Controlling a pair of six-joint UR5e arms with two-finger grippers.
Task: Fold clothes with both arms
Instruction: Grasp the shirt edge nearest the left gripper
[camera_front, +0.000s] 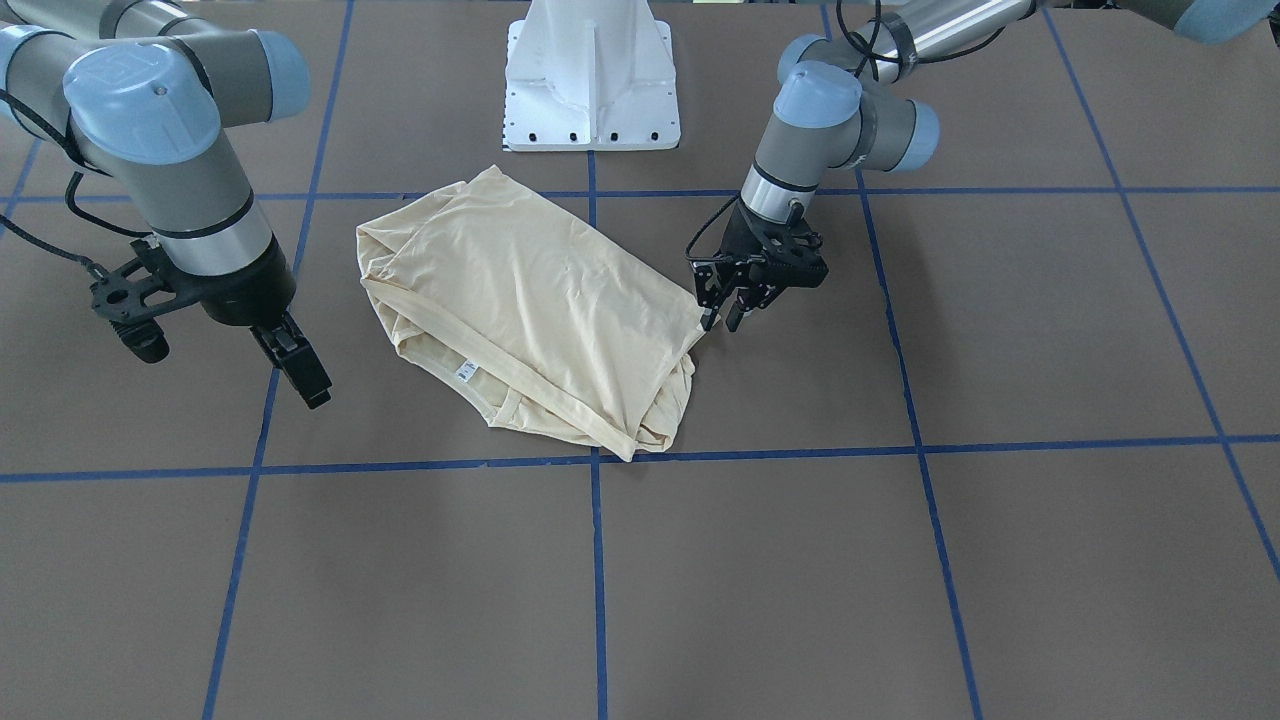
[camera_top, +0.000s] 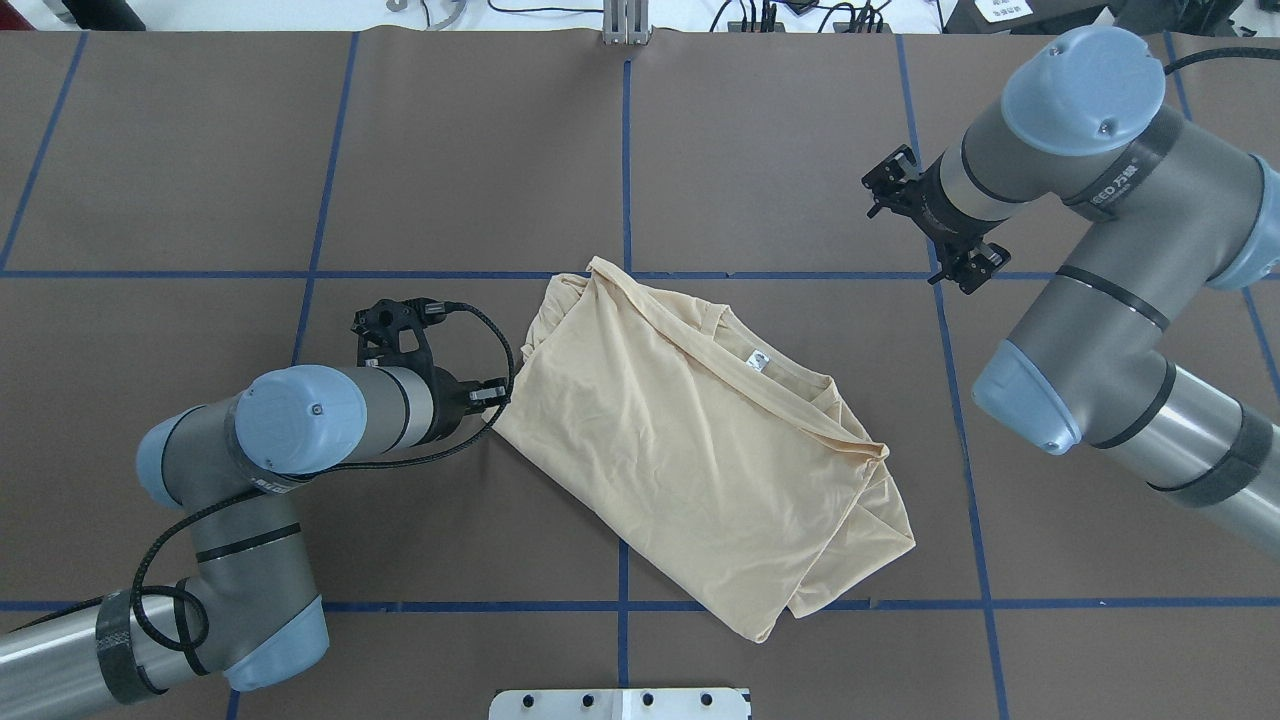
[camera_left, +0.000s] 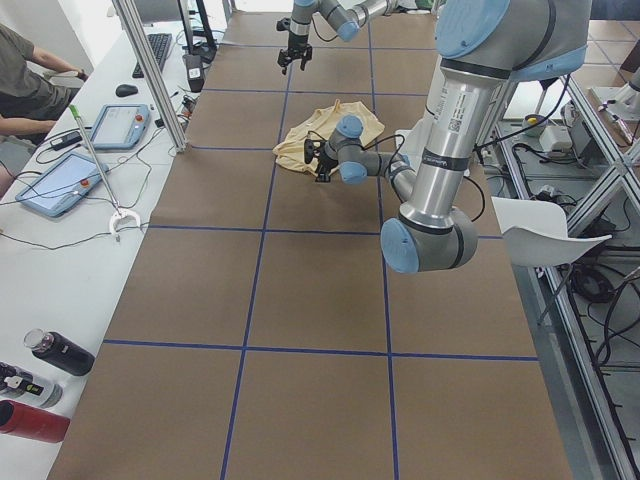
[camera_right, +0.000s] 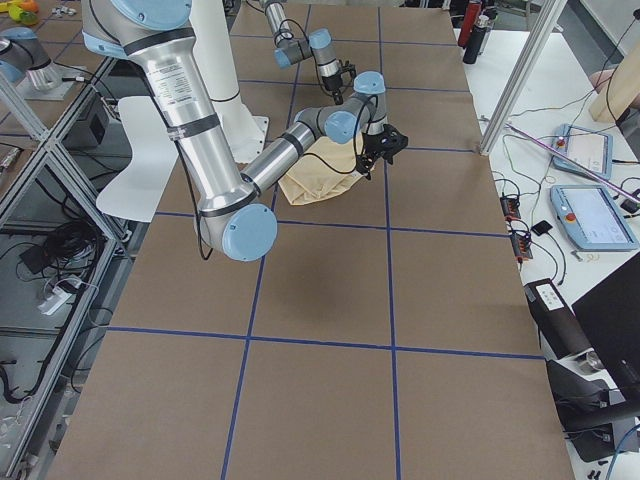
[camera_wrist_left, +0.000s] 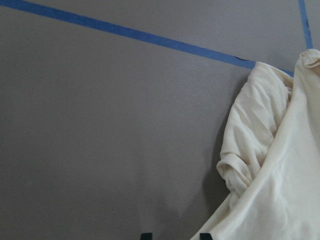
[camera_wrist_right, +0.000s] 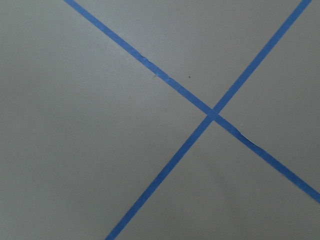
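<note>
T-shirt (camera_front: 530, 300) folded, just beside the partly open left gripper (camera_front: 722, 318);
right gripper (camera_front: 300, 372) wide open; a shallow pinch could drag the fold open

The shirt (camera_front: 540, 300) in mid-frame is thin, soft, matt cream cloth, finely creased. It lies on a table (camera_front: 800, 560) covered in matt brown paper marked with smooth blue tape (camera_front: 598, 560). The arms (camera_front: 190, 200) are satin grey metal with glossy pale-blue plastic caps, and the pedestal (camera_front: 592, 80) at top centre looks like smooth white painted metal.
</note>
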